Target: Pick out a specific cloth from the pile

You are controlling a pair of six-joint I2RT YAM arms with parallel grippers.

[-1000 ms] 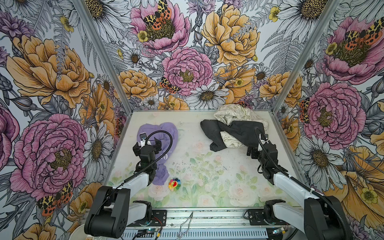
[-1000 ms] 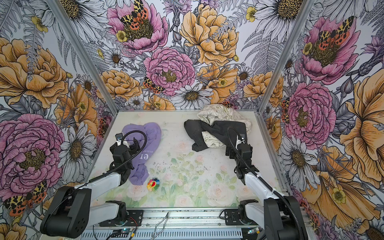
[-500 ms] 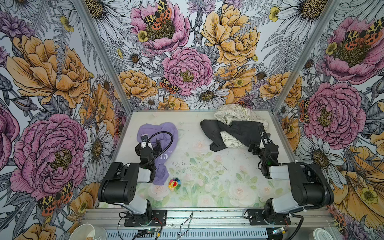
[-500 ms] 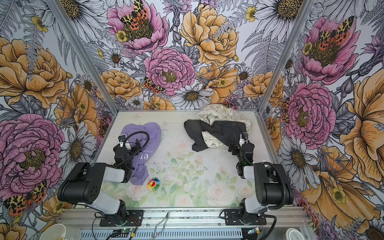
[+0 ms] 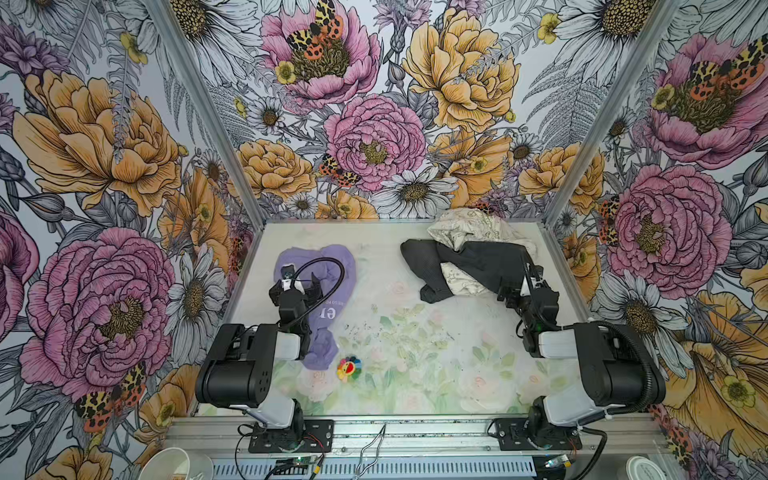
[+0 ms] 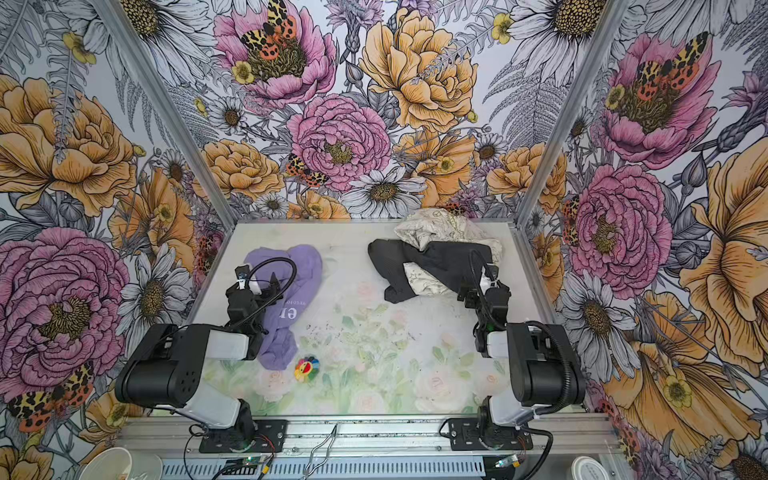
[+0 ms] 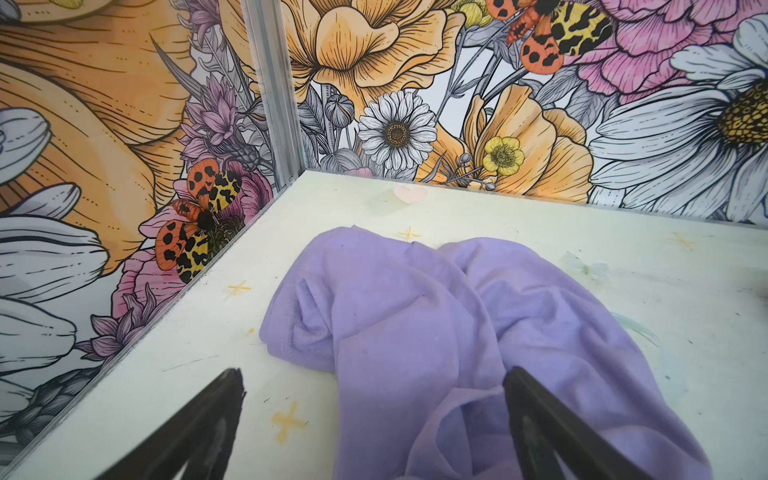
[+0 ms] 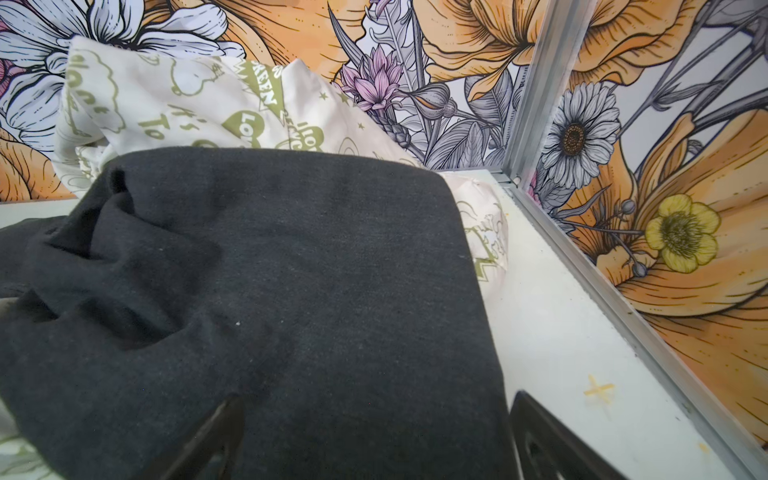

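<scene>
Walls: floral panels (image 5: 374, 124) close in the back and both sides.
Desk: a pale surface with a faint flower print (image 5: 415, 374), seen in both top views.
Arms: the left arm (image 5: 232, 374) and the right arm (image 5: 615, 365) are folded low at the front rail, each reaching out toward the far side.
Pile: the pile (image 5: 469, 262) sits in the far right corner, a black garment and a cream one tangled together.
Black garment: the black garment (image 5: 486, 266) is draped across the heap and spills toward the middle of the desk; it fills most of the right wrist view (image 8: 291, 291).
Cream cloth: the cream cloth (image 5: 469, 226) is bunched against the back wall with green print on it; part pokes out under the black one.
Cloth: the lavender cloth (image 5: 320, 353) lies alone on the left side of the desk, well apart from the pile, white lettering facing up. It is crumpled, running from near the far left corner toward the front (image 7: 415, 324).
Left hand: the left hand (image 5: 296, 286) is spread wide and holds nothing. It is over the lavender cloth, one finger above the fabric and one above bare desk (image 7: 374, 378). I can't tell if it touches.
Right hand: the right hand (image 5: 519, 291) is also spread wide and empty, at the near right edge of the black garment (image 8: 376, 401).
Toy: a small rainbow flower toy (image 5: 349, 368) lies just beside the front end of the lavender cloth.
</scene>
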